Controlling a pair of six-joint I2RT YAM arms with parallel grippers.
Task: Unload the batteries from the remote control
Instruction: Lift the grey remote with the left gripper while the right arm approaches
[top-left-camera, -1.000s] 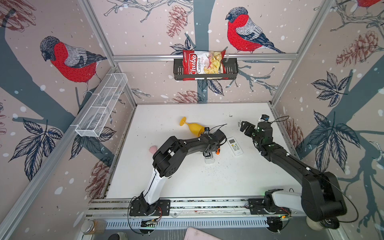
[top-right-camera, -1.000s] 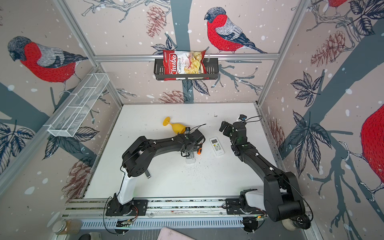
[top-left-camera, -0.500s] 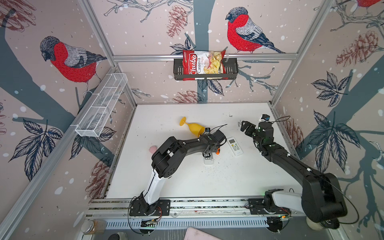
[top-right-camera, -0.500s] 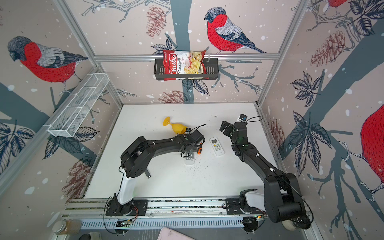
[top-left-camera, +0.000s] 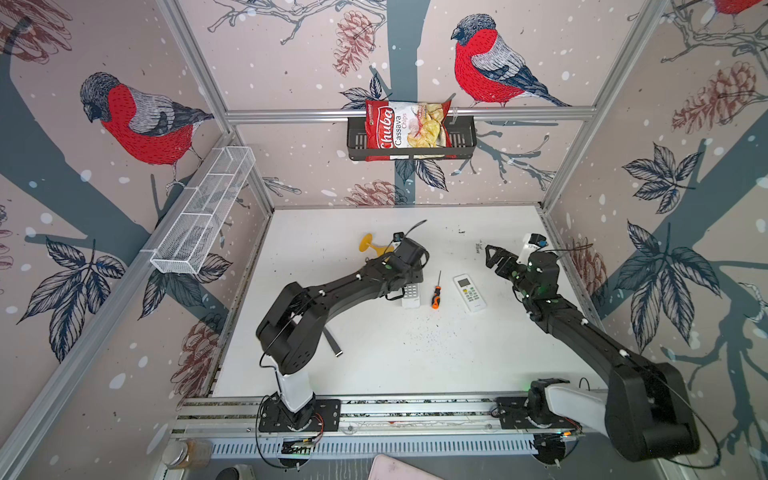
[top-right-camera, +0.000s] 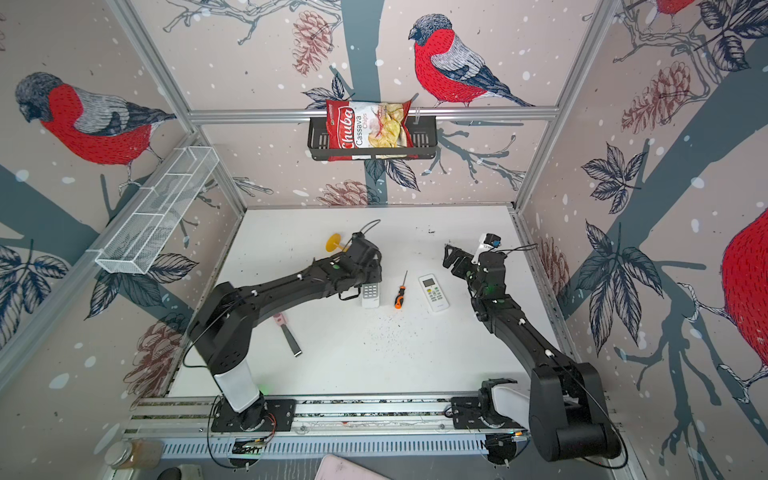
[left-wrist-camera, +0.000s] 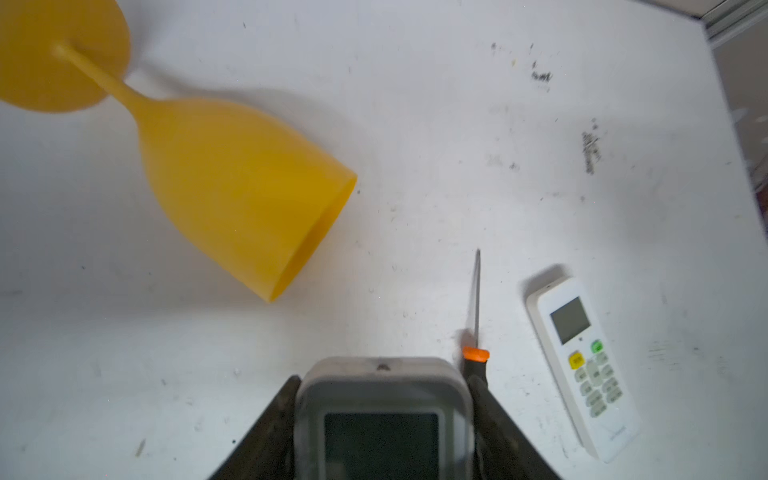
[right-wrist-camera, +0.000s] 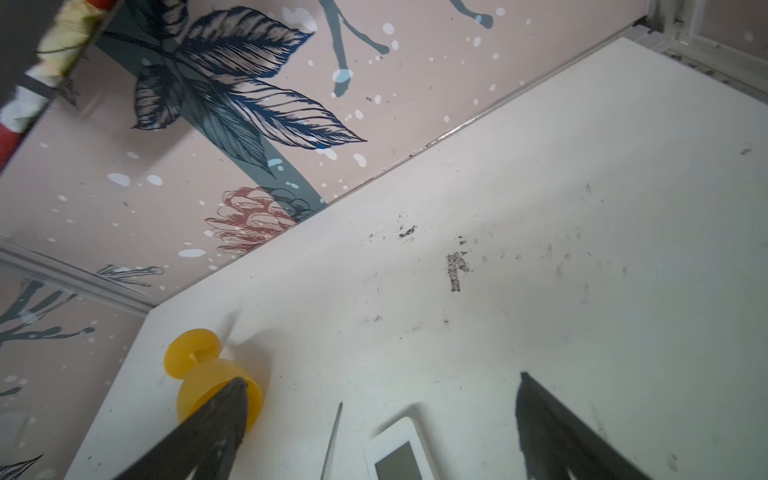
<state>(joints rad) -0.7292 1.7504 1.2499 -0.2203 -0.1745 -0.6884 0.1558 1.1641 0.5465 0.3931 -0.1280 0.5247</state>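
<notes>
White tabletop (top-left-camera: 374, 353), left to right: one yellow goblet (top-left-camera: 368, 244) on its side, then the left gripper (left-wrist-camera: 382, 386) clamped across one grey-white remote (left-wrist-camera: 380, 415), dark screen up. One orange-and-black screwdriver (top-left-camera: 435, 293) lies just beside it. Next a second white remote (top-left-camera: 469, 293) lies face up, and the right gripper (right-wrist-camera: 382, 378) hangs above the table, jaws wide apart.

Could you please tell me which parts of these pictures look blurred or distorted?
Left wrist view: the gripped remote is blurred near the lens, the second remote sharp. Right wrist view: the right gripper has soft, dark fingers. Both top views: sharp, faint shadows.
</notes>
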